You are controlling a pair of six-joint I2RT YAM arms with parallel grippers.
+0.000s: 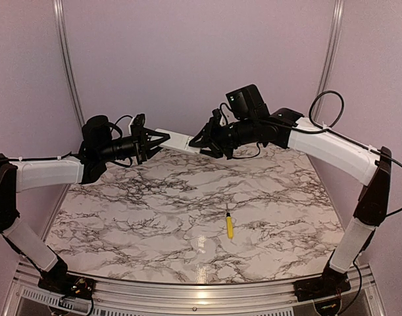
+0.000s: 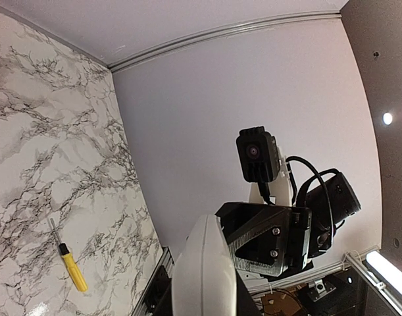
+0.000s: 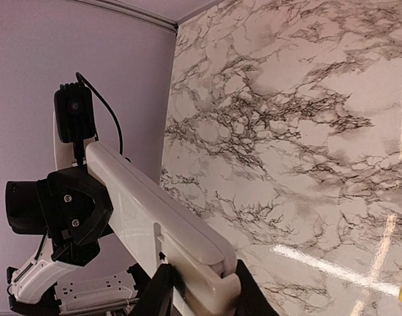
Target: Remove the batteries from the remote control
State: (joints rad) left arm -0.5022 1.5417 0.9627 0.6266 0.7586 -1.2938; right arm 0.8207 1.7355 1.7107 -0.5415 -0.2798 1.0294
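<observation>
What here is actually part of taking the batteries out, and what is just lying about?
In the job: remote control, held in the air between the left gripper and the right gripper, both shut on it. The batteries: none in sight.
Lying about: yellow-handled tool, untouched on the marble table.

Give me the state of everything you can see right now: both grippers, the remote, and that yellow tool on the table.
remote control: in the air, roughly level, held at both ends.
left gripper: shut on one end of the remote control.
right gripper: shut on the other end.
yellow-handled screwdriver: lying flat on the marble table, untouched.
batteries: not visible; cannot tell whether they are inside.
</observation>
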